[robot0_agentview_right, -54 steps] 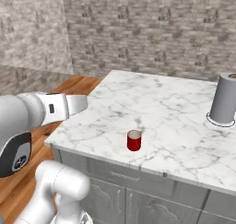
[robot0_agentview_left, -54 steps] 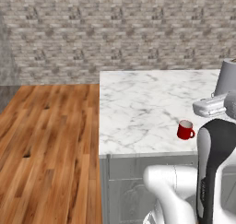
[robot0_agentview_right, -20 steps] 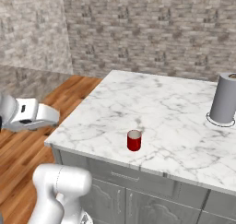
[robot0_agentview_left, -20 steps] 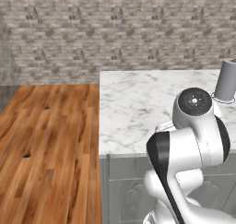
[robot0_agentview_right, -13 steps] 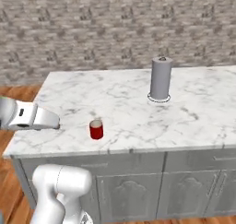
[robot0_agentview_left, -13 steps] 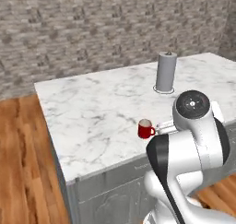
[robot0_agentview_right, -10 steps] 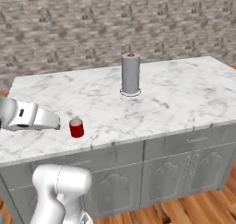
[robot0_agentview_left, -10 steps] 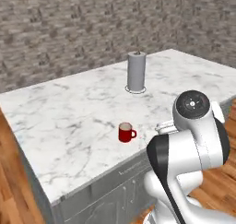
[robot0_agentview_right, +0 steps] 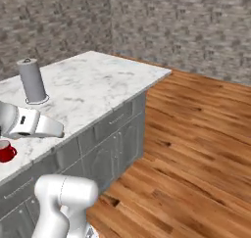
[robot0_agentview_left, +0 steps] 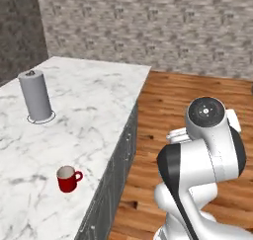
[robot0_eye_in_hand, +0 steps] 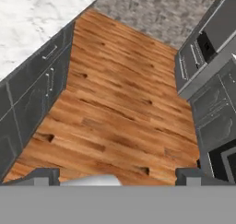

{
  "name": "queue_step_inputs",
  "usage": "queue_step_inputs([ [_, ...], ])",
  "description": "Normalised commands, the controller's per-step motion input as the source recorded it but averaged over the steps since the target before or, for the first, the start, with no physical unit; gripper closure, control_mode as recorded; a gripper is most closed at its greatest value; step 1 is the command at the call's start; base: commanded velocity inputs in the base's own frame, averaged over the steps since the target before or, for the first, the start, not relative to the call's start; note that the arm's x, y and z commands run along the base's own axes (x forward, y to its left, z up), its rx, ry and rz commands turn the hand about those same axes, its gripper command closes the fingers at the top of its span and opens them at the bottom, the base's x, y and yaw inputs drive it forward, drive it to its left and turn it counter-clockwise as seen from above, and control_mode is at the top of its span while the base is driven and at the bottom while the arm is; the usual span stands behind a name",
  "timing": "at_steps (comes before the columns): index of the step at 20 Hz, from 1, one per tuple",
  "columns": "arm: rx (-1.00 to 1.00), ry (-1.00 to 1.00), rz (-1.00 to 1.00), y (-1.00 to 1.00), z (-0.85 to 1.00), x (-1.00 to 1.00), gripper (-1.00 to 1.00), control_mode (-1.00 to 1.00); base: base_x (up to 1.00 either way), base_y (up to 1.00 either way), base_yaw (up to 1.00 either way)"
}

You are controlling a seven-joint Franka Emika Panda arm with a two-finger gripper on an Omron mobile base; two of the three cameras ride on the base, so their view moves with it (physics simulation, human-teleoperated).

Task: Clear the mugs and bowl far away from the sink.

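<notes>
On the white marble counter (robot0_agentview_left: 94, 105) sat a small bright red handled mug (robot0_agentview_left: 67, 178), probably light, rigid, slippery; best gripped across its rim. Fingers (robot0_eye_in_hand: 117, 174) stood wide apart, empty.

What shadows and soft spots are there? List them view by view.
Left base view: even, flat lighting; the red mug and the grey canister throw only faint contact shadows on the marble counter. Right base view: same soft light, brick wall slightly blurred. Hand view: wooden floor sharp, no glare; gripper tips dark, wide apart.
</notes>
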Motion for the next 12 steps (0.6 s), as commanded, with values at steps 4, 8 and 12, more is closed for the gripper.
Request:
queue_step_inputs([
  [4,0.0,0.0,0.0,0.0,0.0,0.0,-1.0,1.0,0.0,0.05,-1.0],
  [8,0.0,0.0,0.0,0.0,0.0,0.0,-1.0,1.0,0.0,0.02,-1.0],
  [12,0.0,0.0,0.0,0.0,0.0,0.0,-1.0,1.0,0.0,0.0,-1.0],
])
